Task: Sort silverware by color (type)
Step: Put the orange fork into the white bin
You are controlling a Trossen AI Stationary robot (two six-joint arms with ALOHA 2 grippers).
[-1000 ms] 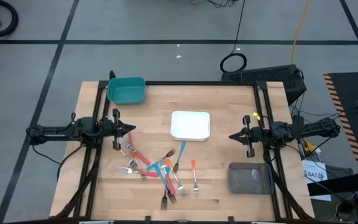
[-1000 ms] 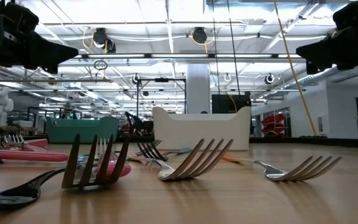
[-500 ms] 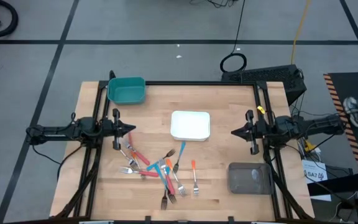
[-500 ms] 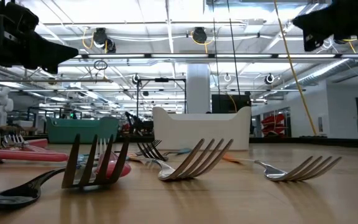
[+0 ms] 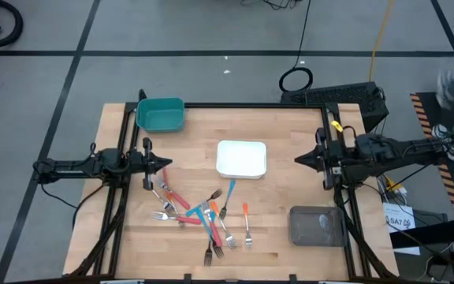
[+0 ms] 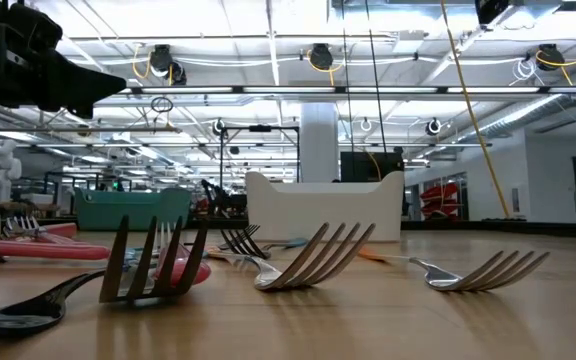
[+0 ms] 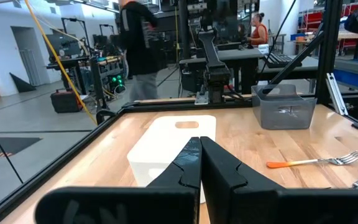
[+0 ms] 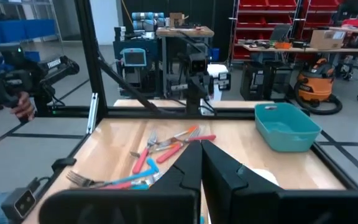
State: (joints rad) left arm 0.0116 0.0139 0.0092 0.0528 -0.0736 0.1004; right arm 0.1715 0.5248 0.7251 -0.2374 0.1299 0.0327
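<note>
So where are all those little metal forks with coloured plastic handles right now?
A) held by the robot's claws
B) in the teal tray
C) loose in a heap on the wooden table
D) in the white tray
C: the forks lie jumbled on the bare wooden table, outside every tray.

Robotics lab, red parts shelving, shop vacuum, workbenches

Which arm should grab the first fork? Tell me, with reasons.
Probably left: the left gripper hangs shut right beside the fork pile, while the right gripper sits shut across the table, beyond the white tray.
</note>
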